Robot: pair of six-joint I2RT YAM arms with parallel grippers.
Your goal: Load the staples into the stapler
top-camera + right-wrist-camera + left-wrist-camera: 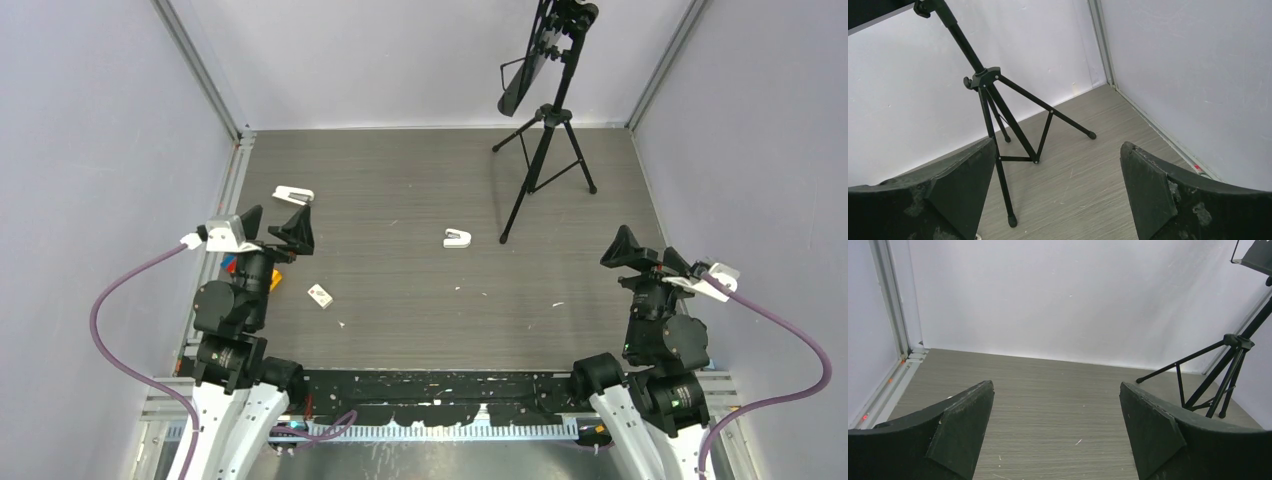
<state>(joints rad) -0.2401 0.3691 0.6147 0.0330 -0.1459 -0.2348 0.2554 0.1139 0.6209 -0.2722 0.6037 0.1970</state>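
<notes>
Top external view: the long white stapler [292,194] lies at the far left of the table [420,330], just beyond the left gripper [275,230], whose jaws are spread wide and empty. The small staple box [320,295] lies near that arm's right side. A shorter stapler [457,238] sits mid-table near a tripod [545,150]. The right gripper [650,256] hangs splayed, holding nothing

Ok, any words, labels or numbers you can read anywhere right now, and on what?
None can be read.
Staple box: a red mark on its white top, too small to read.
Longer stapler and shorter stapler: no marking shows at this size.
Both wrist views: no text.
</notes>
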